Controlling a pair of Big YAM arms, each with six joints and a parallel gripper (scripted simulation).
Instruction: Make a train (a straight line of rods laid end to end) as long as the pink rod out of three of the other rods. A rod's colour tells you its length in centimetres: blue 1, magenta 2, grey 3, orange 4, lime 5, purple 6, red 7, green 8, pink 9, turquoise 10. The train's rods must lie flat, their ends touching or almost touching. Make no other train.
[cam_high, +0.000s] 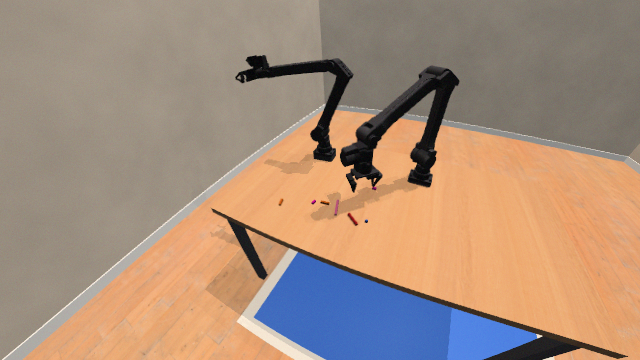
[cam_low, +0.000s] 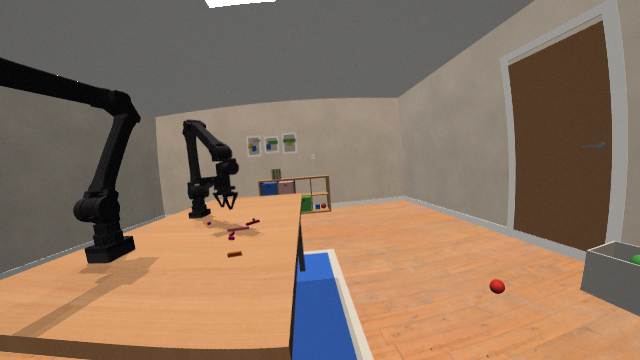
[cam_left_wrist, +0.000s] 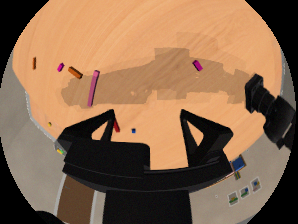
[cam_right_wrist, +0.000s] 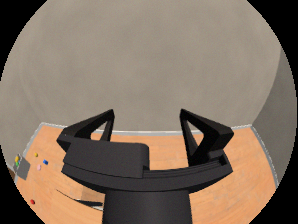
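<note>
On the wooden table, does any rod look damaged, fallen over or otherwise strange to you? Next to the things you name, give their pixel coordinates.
Nothing stands out on the wooden table (cam_high: 475, 220) (cam_low: 175, 300) (cam_left_wrist: 150, 30): the small coloured rods lie scattered and apart, none visibly broken, though the smallest are too tiny to check closely.

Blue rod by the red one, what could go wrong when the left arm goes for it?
The blue rod is tiny, so the open left gripper could miss or flick it away. The red rod lies close by, so a finger might knock it. Losing the blue rod would likely spoil the orange-orange-blue train.
</note>
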